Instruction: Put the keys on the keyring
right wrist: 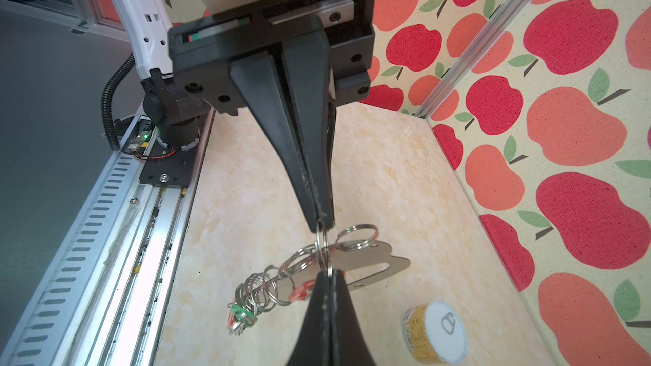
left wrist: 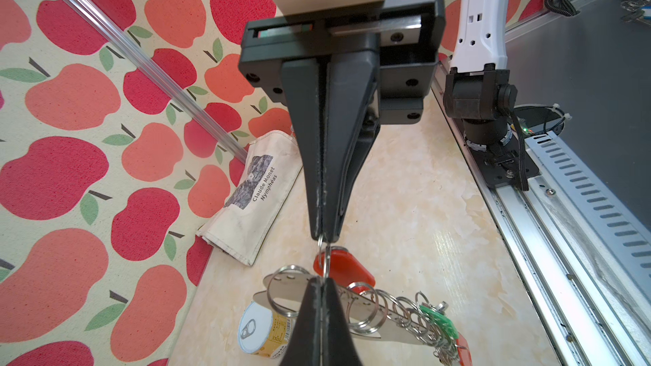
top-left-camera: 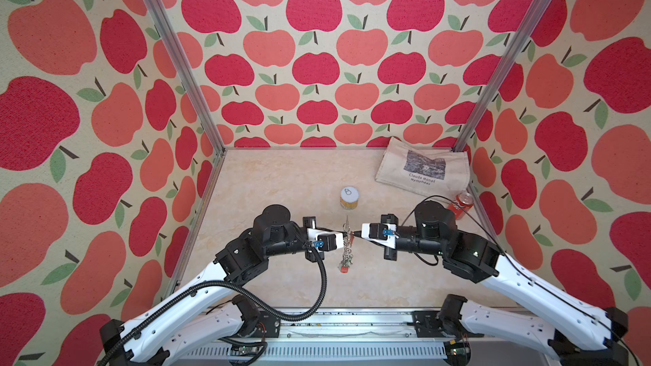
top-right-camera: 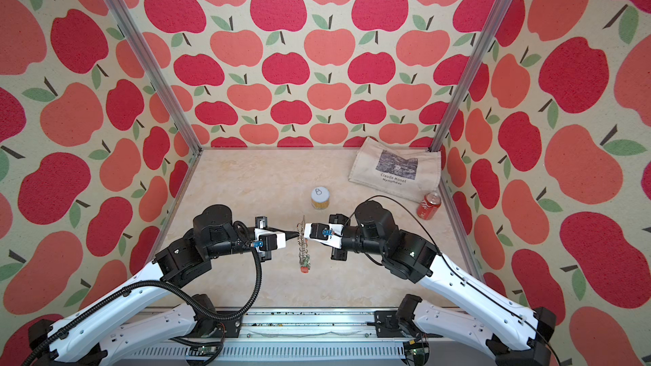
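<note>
Nearest, the silver slotted base rail [top-left-camera: 352, 325]. Then left pincer [right wrist: 321, 223] and right pincer [left wrist: 326, 237], both closed, tip to tip on one split ring of the flat grey metal half-oval keyring [right wrist: 370, 258], which was held in the air above the cream marbled bench [top-left-camera: 281, 188]. Small silver keys with red and green plastic tags [left wrist: 347, 267] hung at its rings. Likely light, stiff, slippery and swingy; the plate edge looked the safest hold. Beyond: yellow-labelled tin can [top-left-camera: 349, 198], red soda can [top-left-camera: 461, 204], beige printed tote bag [top-left-camera: 422, 167], apple-print walls [top-left-camera: 317, 65].

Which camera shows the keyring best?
Right wrist: the keyring shows its flat plate and rings, mostly clear. Left wrist has it partly behind the left claw; in both top views it is an edge-on sliver.
</note>
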